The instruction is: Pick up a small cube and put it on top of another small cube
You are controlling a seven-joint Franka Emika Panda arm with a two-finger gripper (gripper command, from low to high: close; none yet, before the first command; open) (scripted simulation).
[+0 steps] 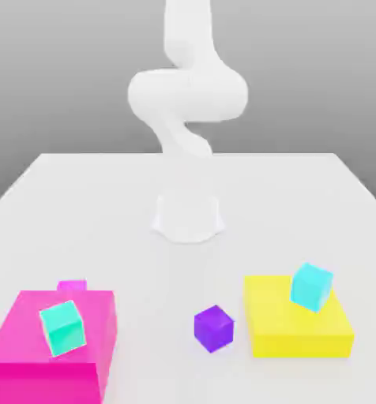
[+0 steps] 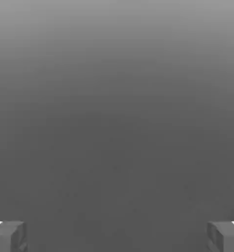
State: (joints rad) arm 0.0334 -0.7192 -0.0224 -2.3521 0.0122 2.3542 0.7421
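Observation:
The small purple cube (image 1: 213, 328) sits on the white table near its front edge, between the two big blocks, with nothing touching it. In the hand view my gripper (image 2: 117, 236) is open: its two grey fingertips (image 2: 8, 236) stand far apart with nothing between them, facing a plain grey background. The white arm (image 1: 187, 95) rises from its base (image 1: 188, 215) at the middle of the table and bends upward out of the exterior view, well away from the purple cube.
A big pink block (image 1: 25, 339) at the exterior view's left carries a teal cube (image 1: 62, 327); a small magenta cube (image 1: 72, 285) sits just behind it. A big yellow block (image 1: 286, 331) at the right carries another teal cube (image 1: 311, 286).

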